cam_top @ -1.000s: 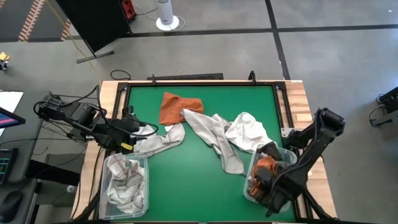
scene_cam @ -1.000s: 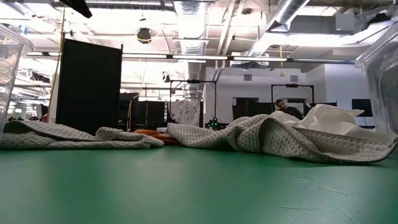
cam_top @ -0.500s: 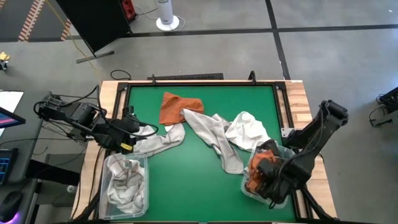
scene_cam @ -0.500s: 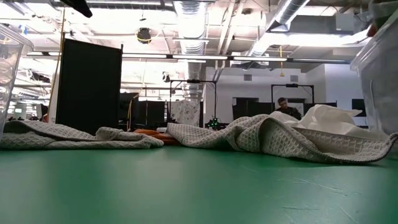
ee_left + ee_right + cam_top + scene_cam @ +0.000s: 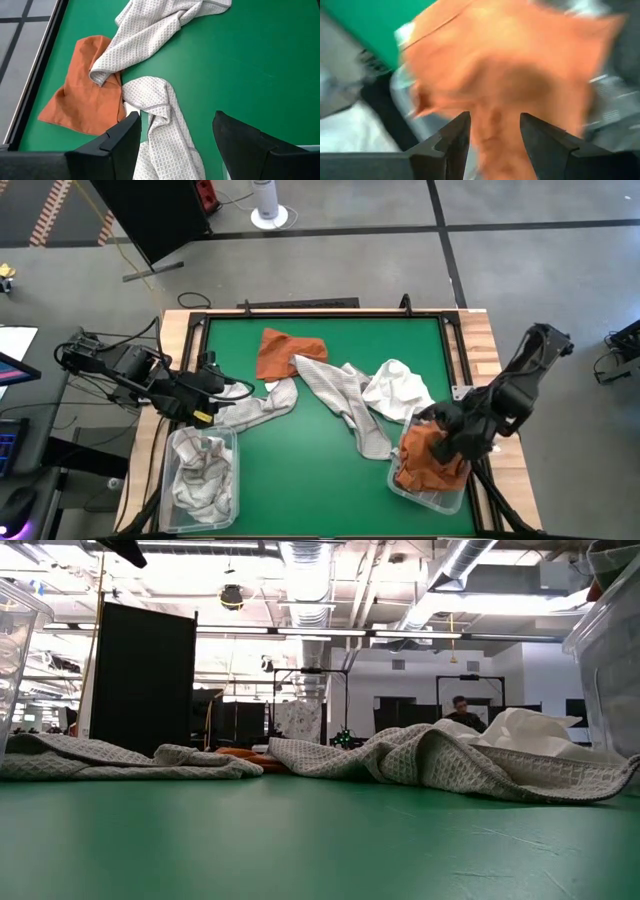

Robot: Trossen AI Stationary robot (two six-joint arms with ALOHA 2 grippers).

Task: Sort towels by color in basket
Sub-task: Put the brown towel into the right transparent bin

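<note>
At the near left corner of the green table top (image 5: 320, 380) stands a clear plastic bin (image 5: 232, 480) holding a crumpled white-and-grey checked towel (image 5: 200, 475) that fills most of it. Just behind that bin the left gripper (image 5: 175, 137) hovers at the table's left edge, its two dark fingers spread apart with nothing between them, above a second grey-and-white waffle-weave towel (image 5: 262, 408) that lies flat on the mat. Behind this, toward the far side, a rust orange cloth towel (image 5: 285, 352) lies spread on the green surface, one corner touching the end of a long checked towel (image 5: 345, 402) that runs diagonally across the middle of the table toward the near right. Beside it to the right sits a bunched plain white towel (image 5: 400, 390), partly resting on the long checked one. At the near right corner a second clear plastic bin (image 5: 440, 498) holds another rust orange towel (image 5: 428, 458), which is heaped high and spills over the bin's rim. The right gripper (image 5: 462, 430) is just above that heap at the bin's far right side; in the right wrist view its fingers (image 5: 452, 137) stand apart, with the orange cloth blurred beyond them and not pinched between them.
</note>
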